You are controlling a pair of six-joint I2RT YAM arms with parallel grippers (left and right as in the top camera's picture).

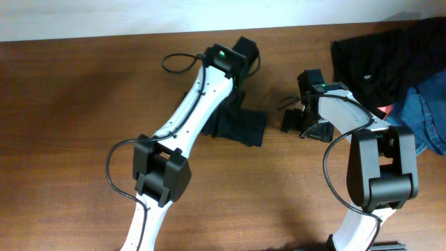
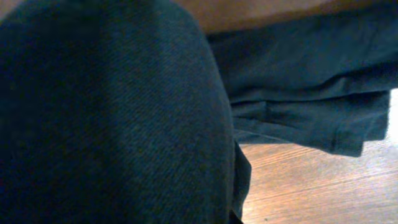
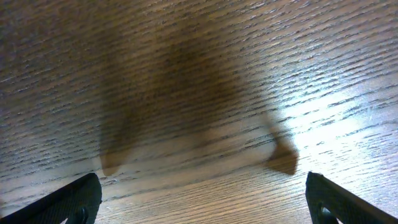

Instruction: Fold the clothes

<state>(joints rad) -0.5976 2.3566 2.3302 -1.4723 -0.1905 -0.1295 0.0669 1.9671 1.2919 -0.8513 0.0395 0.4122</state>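
The clothes here are a black T-shirt (image 1: 245,130) lying bunched and partly folded on the wooden table, half under my left arm. My left gripper (image 1: 244,58) sits at the shirt's far end. In the left wrist view, dark fabric (image 2: 112,118) rises right against the lens and hides the fingers, so the gripper is shut on the T-shirt. Folded layers with a hem (image 2: 311,99) lie beyond it on the wood. My right gripper (image 1: 301,124) hovers low over bare table to the right of the shirt. It is wide open, with nothing but wood between its fingertips (image 3: 74,202).
A heap of other garments lies at the far right corner: a black one (image 1: 383,52), blue denim (image 1: 428,118) and a bit of red. The table's back edge meets a white wall (image 1: 104,17).
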